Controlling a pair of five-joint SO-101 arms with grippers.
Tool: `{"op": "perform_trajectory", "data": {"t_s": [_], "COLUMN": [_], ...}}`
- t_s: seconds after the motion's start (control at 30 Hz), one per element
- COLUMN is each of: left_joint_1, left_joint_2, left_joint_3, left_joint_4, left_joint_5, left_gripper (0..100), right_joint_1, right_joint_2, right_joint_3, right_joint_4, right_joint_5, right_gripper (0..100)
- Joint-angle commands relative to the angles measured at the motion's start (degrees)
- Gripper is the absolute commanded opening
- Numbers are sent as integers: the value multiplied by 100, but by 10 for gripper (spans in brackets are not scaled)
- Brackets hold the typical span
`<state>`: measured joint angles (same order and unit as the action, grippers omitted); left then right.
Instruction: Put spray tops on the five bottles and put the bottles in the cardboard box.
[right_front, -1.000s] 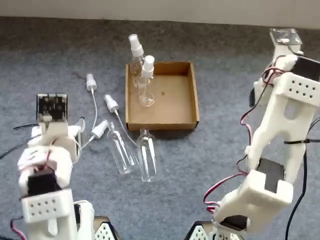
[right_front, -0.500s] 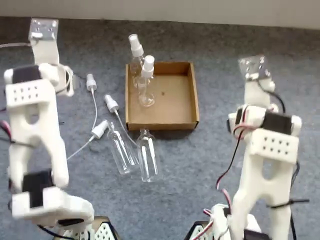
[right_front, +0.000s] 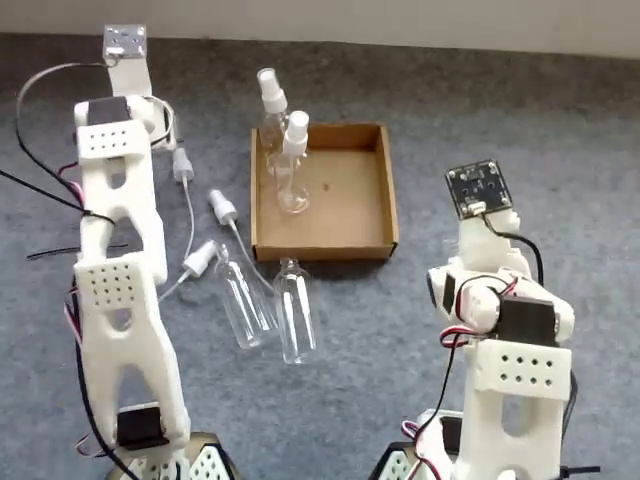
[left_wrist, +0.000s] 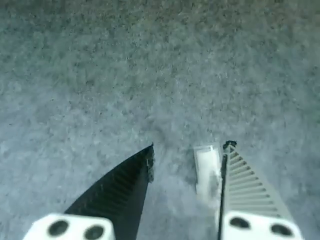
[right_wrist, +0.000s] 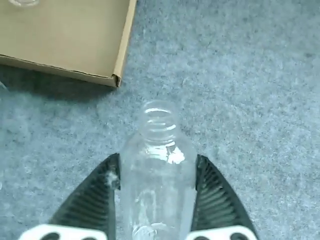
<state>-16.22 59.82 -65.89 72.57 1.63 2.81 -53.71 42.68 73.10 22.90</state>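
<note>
The right gripper (right_wrist: 158, 157) held a clear bottle (right_wrist: 157, 182) with no top on it. Its fingers (right_wrist: 92, 197) were clamped on the bottle's shoulders from both sides. The body ran back between them and the open threaded neck stuck out past the tips. The neck pointed toward the near right corner of the box (right_wrist: 65, 35) but was apart from it, over the grey table (right_wrist: 250, 75). In the high view the right arm (right_front: 515, 370) rose from the table's near edge, to the right of the box.

The left gripper (left_wrist: 189, 147) hung over the table with its fingers (left_wrist: 122, 192) apart. A small white piece (left_wrist: 206, 170) sat against the inner face of the pale finger; I could not tell what it was. The left arm (right_front: 115, 250) stretched along the table's left side toward the far left corner.

One capped bottle (right_front: 293, 170) stood upright inside the box by its left wall. A second capped bottle (right_front: 270, 115) stood at the box's far left corner; I could not tell whether it was inside or just behind the wall. Two open bottles (right_front: 240, 300) lay side by side on the table off the box's near left corner, necks toward the box. Three loose spray tops (right_front: 222, 208) with thin tubes lay between the left arm and the box's left wall.
</note>
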Motion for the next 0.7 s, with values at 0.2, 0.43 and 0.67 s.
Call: {"op": "perform_trajectory", "data": {"t_s": [0.2,0.43,0.67], "left_joint_1": [400,426,400], "left_joint_2": [1648,1754,1719], "left_joint_3": [-2343,-2343,-2387], "left_joint_4": [352,826,1407], "left_joint_5": [88,79,88], "left_gripper": [210,120,115], "right_joint_1": [-57,-57,-48], "right_joint_2": [-119,-119,-119], "right_joint_3": [-48,-48,-48], "right_joint_4": [-101,-75,-66], "right_joint_5": [-62,-62,-62], "right_gripper": [4,4,4]}}
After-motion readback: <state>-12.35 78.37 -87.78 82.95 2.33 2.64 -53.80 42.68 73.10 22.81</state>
